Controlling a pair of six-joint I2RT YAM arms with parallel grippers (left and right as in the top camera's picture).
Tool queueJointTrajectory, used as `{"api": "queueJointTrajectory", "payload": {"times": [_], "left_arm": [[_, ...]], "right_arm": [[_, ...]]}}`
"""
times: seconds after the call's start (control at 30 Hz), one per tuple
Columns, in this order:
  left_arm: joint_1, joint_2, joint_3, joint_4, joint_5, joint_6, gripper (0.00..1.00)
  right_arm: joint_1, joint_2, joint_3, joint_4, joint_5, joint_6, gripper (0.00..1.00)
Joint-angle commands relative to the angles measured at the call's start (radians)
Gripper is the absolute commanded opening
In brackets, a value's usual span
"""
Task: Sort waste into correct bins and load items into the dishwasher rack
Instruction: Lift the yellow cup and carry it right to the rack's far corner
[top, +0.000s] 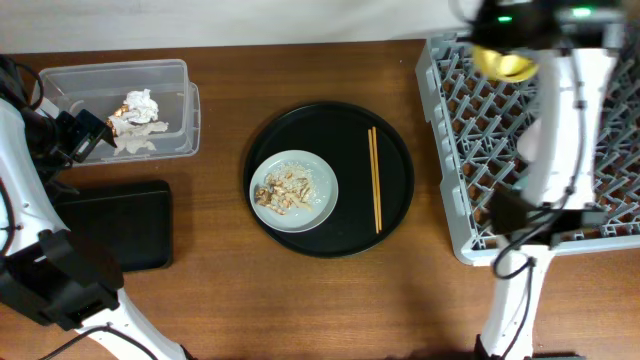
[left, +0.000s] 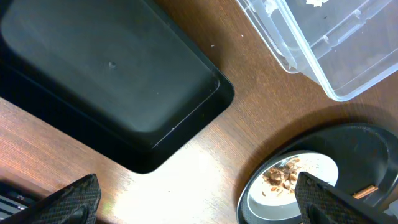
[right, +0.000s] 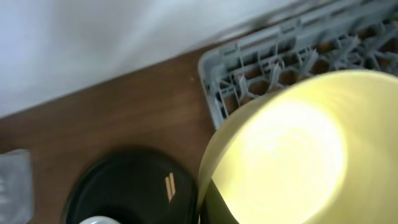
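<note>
Presently the round yellow bowl (top: 512, 64) is held pinched in the fingers of the right arm (top: 565, 110) above the far-left corner of the large grey pegged plastic rack (top: 625, 150), while the left fingers (left: 68, 199) are spread.

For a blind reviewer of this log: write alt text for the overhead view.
The right arm holds a yellow bowl above the grey dishwasher rack. A round black tray holds a plate of food scraps and chopsticks; a clear tub at far left holds a napkin and wrapper.
</note>
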Motion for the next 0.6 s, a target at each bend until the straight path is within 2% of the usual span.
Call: {"api": "queueJointTrajectory", "payload": {"times": [0.0, 0.13, 0.23, 0.27, 0.43, 0.57], "left_arm": [[0.002, -0.036, -0.004, 0.002, 0.000, -0.008, 0.99], [0.002, -0.036, -0.004, 0.002, 0.000, -0.008, 0.99], [0.002, -0.036, -0.004, 0.002, 0.000, -0.008, 0.99], [0.002, -0.036, -0.004, 0.002, 0.000, -0.008, 0.99], [0.002, -0.036, -0.004, 0.002, 0.000, -0.008, 0.99], [0.002, -0.036, -0.004, 0.002, 0.000, -0.008, 0.99]], "right_arm": [[-0.135, 0.017, -0.060, 0.079, -0.412, -0.138, 0.04], [-0.240, 0.045, -0.185, 0.248, -0.703, -0.185, 0.04], [-0.287, 0.055, -0.341, 0.499, -1.020, -0.158, 0.04], [-0.291, 0.055, -0.388, 0.581, -1.062, -0.119, 0.04], [-0.293, 0.055, -0.600, 0.930, -1.085, 0.127, 0.04], [-0.296, 0.056, -0.727, 1.093, -1.025, 0.248, 0.04]]}}
